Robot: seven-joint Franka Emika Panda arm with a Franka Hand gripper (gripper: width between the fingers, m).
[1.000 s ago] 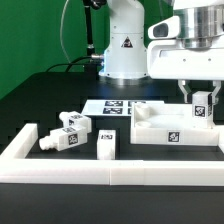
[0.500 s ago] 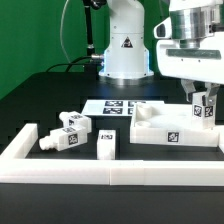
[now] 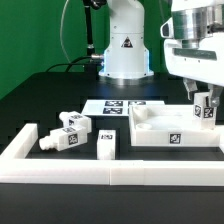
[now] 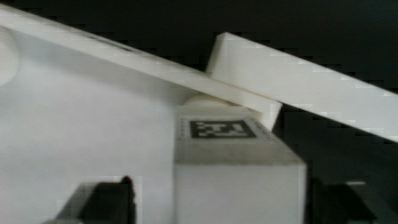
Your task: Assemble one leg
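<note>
My gripper [image 3: 204, 104] is at the exterior view's right, shut on a leg [image 3: 206, 110], a stubby white post with a black-and-white tag. It holds the leg upright over the near right corner of the wide white tray-like piece [image 3: 170, 137]. In the wrist view the leg [image 4: 231, 165] stands between my two dark fingers [image 4: 111, 200], tag facing the camera, with the tray piece's rim [image 4: 285, 75] running just beyond it. Three more legs lie at the left: two tagged ones [image 3: 68, 135] [image 3: 77, 122] and one standing [image 3: 107, 146].
The marker board [image 3: 115, 106] lies flat behind the loose legs. A low white wall [image 3: 100, 176] runs along the front and turns back at the left [image 3: 20, 142]. The robot's white base [image 3: 125, 45] stands at the back.
My gripper with the leg has turned in place. The tray piece and loose legs have not moved.
</note>
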